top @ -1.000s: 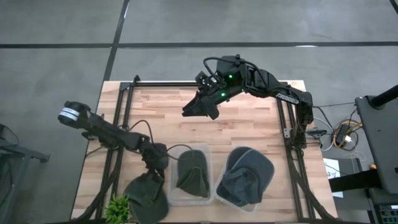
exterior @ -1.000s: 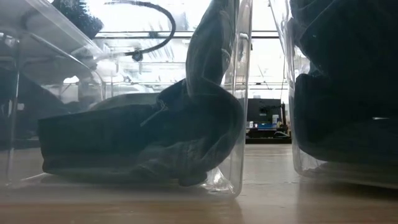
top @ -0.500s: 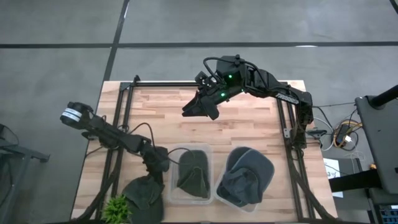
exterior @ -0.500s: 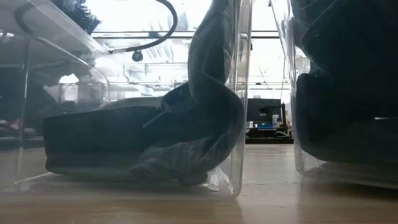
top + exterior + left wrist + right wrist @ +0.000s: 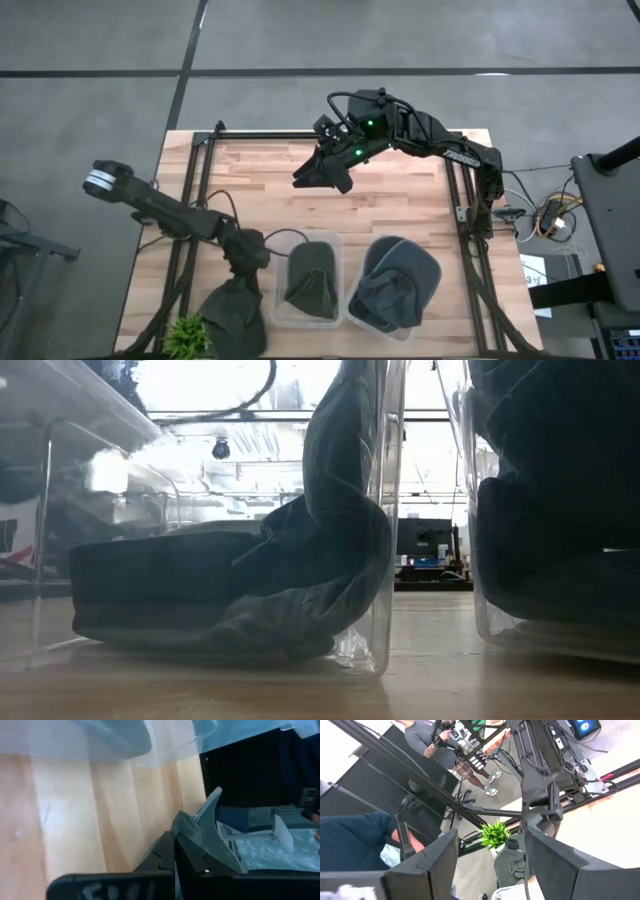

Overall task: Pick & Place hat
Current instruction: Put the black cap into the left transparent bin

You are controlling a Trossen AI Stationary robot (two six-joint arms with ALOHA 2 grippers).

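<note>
Down at the near-left part of the light wooden slatted table [image 5: 400,215], the left gripper [image 5: 247,260] sits just beside the left wall of a clear plastic rectangular bin [image 5: 335,285]. Its fingers are clenched; in the left wrist view the two dark fingers [image 5: 192,852] press together on the fabric of a cloth hat. Directly below the gripper in the high view, this dark olive-green cloth hat [image 5: 235,312] lies at the table's near-left corner, touching a small green artificial plant [image 5: 188,338].

Inside the clear bin lies another dark green folded hat [image 5: 312,282]; the low view shows it slumped against the bin's right wall [image 5: 380,560]. To its right, a second clear container [image 5: 351,309] holds a larger grey-blue brimmed hat [image 5: 400,280].

Meanwhile the right gripper [image 5: 315,175] hangs over the far middle of the table, well apart from the bins, its wide dark fingers [image 5: 555,862] spread and empty. Past them, the right wrist view shows the left arm [image 5: 537,780], the plant, and a person standing in the room beyond.
</note>
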